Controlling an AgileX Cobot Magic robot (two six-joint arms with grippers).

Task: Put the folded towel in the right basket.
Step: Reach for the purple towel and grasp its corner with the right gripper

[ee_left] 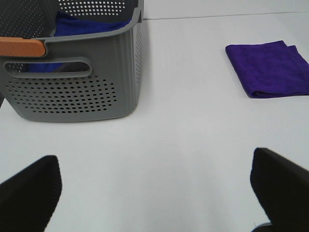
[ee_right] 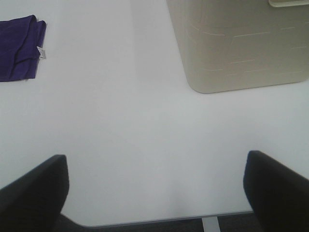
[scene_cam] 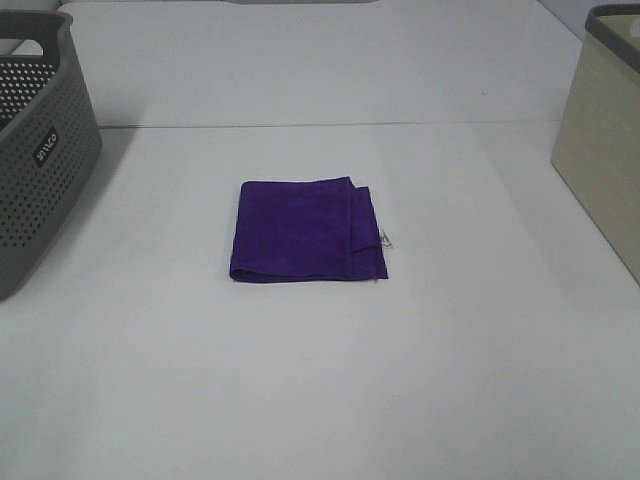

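A folded purple towel (scene_cam: 306,231) lies flat in the middle of the white table, with a small white tag at its right edge. It also shows in the left wrist view (ee_left: 270,67) and in the right wrist view (ee_right: 19,47). The right basket (scene_cam: 605,140) is beige and stands at the table's right edge; the right wrist view shows its wall (ee_right: 241,46). Neither arm shows in the exterior high view. My left gripper (ee_left: 154,193) is open and empty, well back from the towel. My right gripper (ee_right: 154,193) is open and empty, near the table's front edge.
A grey perforated basket (scene_cam: 40,150) stands at the table's left edge. The left wrist view shows it (ee_left: 72,82) with an orange handle grip and blue cloth inside. A seam in the table runs behind the towel.
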